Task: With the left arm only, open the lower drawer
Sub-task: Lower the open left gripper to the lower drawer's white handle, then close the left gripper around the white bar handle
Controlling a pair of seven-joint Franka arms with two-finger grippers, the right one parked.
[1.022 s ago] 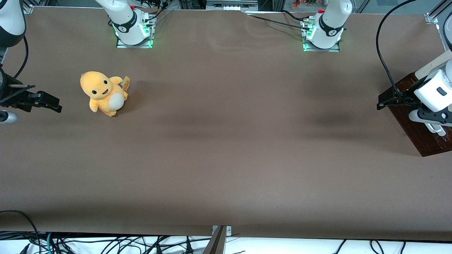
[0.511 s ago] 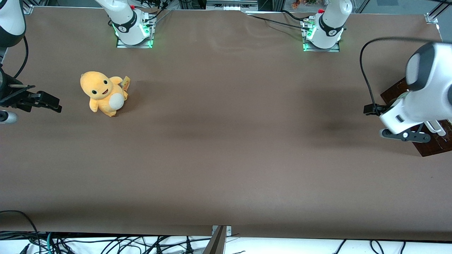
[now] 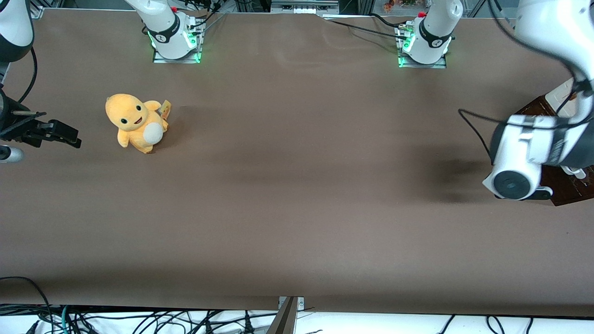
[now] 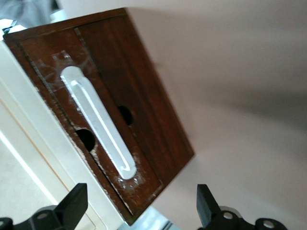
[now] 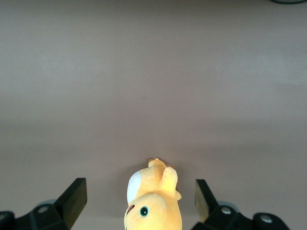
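1. A yellow plush toy [image 3: 134,123] sits upright on the brown table [image 3: 297,222], at about ten o'clock from the table's middle in the front view, toward the parked arm's end; nothing touches it.
2. Two short white bases with green lights stand along the table edge farthest from the front camera; one [image 3: 174,39] is at eleven o'clock and the other [image 3: 424,44] at one o'clock.
3. The left arm [image 3: 524,148] reaches down at three o'clock, at the working arm's end of the table; its white wrist hangs over the edge of a dark brown cabinet [image 3: 568,192]; a thin black cable [image 3: 473,116] loops off it above the table.
4. The cabinet stands at three o'clock, partly hidden under the arm; a cream-white panel [image 3: 557,95] shows on it, farther from the front camera than the wrist.
5. In the left wrist view the lower drawer [image 4: 48,57] shows its dark brown front, carrying a long whitish bar handle [image 4: 98,124]; a second dark brown panel [image 4: 144,86] lies right beside it.
6. The gripper [image 4: 139,211] hovers in front of the drawer, near one end of the handle but not touching it; its two black fingers [image 4: 72,206] are spread wide apart and hold nothing.
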